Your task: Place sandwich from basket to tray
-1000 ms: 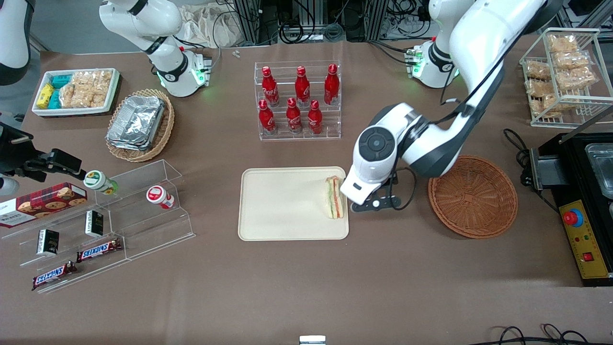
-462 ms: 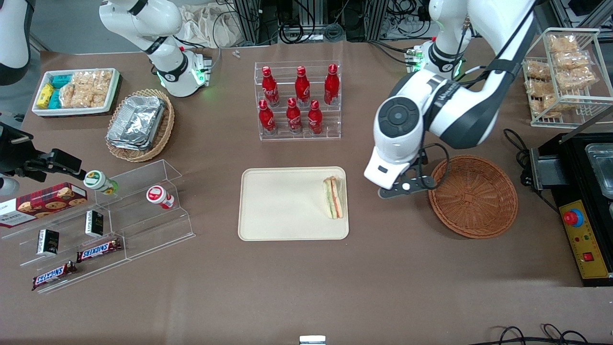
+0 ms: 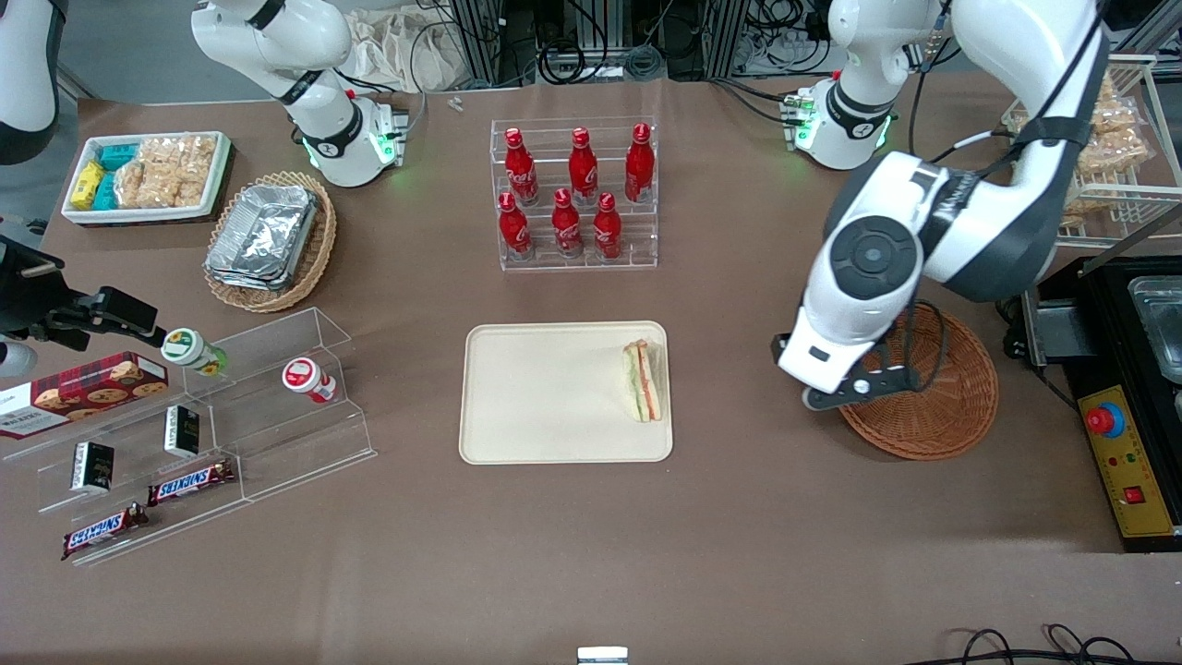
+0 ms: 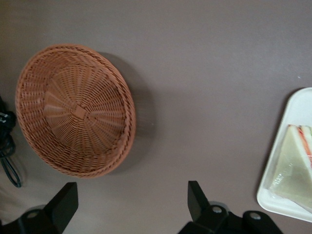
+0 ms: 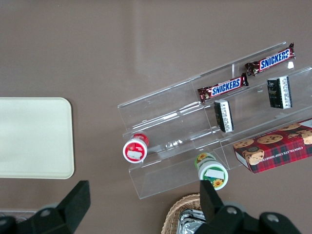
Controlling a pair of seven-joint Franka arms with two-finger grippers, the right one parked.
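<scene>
gripper: we see its two dark fingers spread wide with nothing between them, released. In the front view the gripper hangs above the table at the basket's rim, on the side toward the tray.

basket: round reddish-brown wicker, nothing in it (the wrist view shows its whole woven bottom). It sits toward the working arm's end of the table, partly covered by the arm in the front view.

sandwich: we put it on the tray, lying at the tray edge nearest the basket, white bread with orange, red and green layers showing. Well apart from the gripper, bare table between them. In the wrist view just part of the sandwich shows.

tray: cream-beige, flat on the table, between the basket and the clear shelf; only the sandwich on it.

bottle rack: clear stand of red bottles, farther from the front camera than the tray.

clear shelf: toward the parked arm's end, holding snack bars and small jars.
</scene>
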